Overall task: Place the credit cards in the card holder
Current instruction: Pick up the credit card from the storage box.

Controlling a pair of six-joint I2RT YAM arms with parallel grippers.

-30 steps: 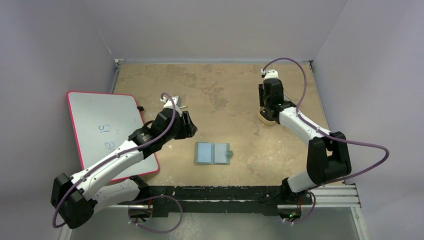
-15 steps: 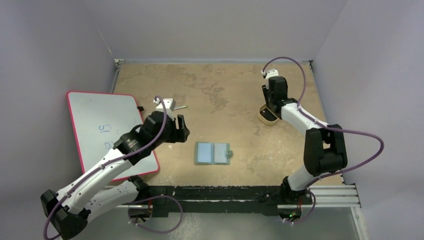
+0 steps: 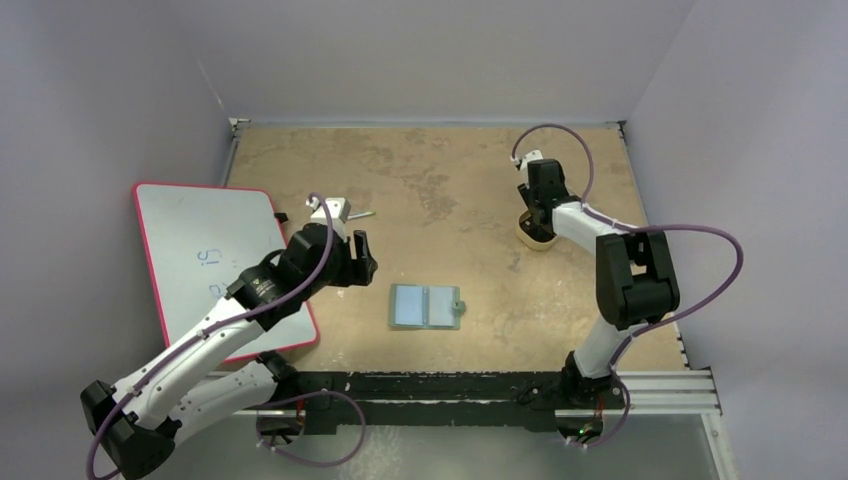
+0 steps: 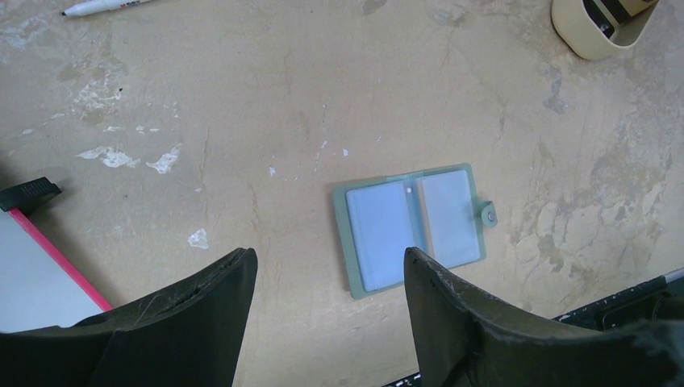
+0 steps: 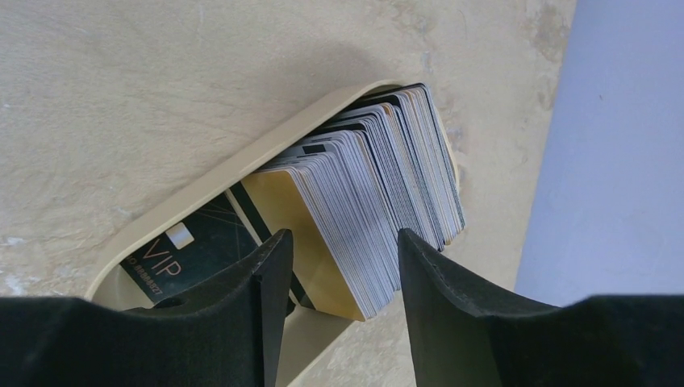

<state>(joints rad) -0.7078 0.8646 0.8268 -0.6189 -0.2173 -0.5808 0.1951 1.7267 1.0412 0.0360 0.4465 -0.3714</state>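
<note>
A small grey-green folding card holder [image 3: 426,306] is seen opened flat on the mottled tan bench [image 3: 420,170], toward 6 o'clock, pale blue pockets upward. The left fingers [image 4: 202,314] are held spread and empty at its 10 o'clock. At its 2 o'clock, the right fingers [image 5: 242,314] are spread astride a corner of the stacked plastic credit cards [image 5: 379,177], which are stood in a rounded tan tray [image 5: 218,181].

One card holder [image 4: 411,230] lies open, showing two pale blue pockets. One tan tray [image 4: 593,47] holds a single stack of credit cards [image 5: 363,185], packed too tightly to count. There is also one whiteboard [image 3: 205,255] and one marker [image 4: 105,6].
</note>
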